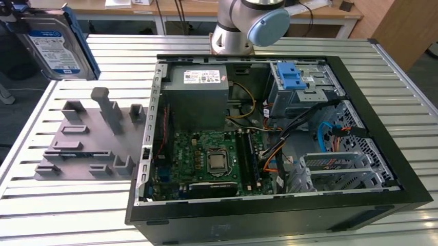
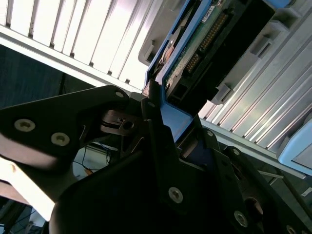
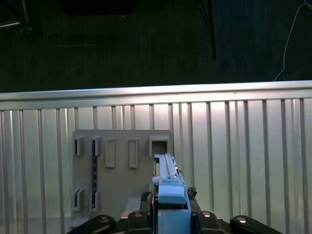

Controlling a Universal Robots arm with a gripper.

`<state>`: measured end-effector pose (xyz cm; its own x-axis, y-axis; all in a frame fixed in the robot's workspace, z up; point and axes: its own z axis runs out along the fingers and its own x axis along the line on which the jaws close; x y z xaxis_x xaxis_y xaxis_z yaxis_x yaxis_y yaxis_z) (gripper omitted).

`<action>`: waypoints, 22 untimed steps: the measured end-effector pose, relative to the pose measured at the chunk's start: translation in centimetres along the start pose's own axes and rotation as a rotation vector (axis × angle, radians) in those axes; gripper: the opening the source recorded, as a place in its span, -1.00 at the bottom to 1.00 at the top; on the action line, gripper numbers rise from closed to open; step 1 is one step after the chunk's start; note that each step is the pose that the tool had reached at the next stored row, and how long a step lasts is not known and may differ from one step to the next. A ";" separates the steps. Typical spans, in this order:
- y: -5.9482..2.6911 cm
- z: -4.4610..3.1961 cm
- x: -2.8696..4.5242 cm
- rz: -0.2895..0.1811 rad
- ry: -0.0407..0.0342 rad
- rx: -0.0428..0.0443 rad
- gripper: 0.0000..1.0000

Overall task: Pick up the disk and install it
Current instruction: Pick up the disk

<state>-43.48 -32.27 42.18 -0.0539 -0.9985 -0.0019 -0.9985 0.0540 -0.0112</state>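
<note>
The disk (image 1: 55, 48) hangs upright in the air at the exterior view's far left, high above the table, its blue-and-white label facing the camera and a blue bracket along its edges. My gripper (image 1: 17, 9) is shut on its upper end at the frame's corner. In the first wrist view the disk (image 3: 168, 187) shows edge-on between my fingers (image 3: 141, 217), over the grey slotted tray (image 3: 122, 165). In the second wrist view the disk's circuit-board side (image 2: 204, 44) shows, with the blue bracket (image 2: 170, 119) clamped by the gripper (image 2: 156, 112).
An open computer case (image 1: 383, 133) lies on the slatted metal table (image 1: 82, 205), with a motherboard, a grey power supply box (image 1: 198, 97) and a drive cage with a blue part (image 1: 301, 82). The grey tray (image 1: 89, 138) lies to the case's left. The arm's base (image 1: 246, 25) stands behind.
</note>
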 end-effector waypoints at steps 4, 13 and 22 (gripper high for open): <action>-0.01 -0.42 -0.03 0.000 0.0000 -0.0001 -0.27; -0.01 -1.24 -0.11 0.000 0.0000 -0.0001 -0.27; -0.01 -2.03 -0.20 0.000 0.0001 -0.0001 -0.27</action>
<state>-43.48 -32.07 44.20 -0.0539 -0.9985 -0.0019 -0.9985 0.0540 -0.0111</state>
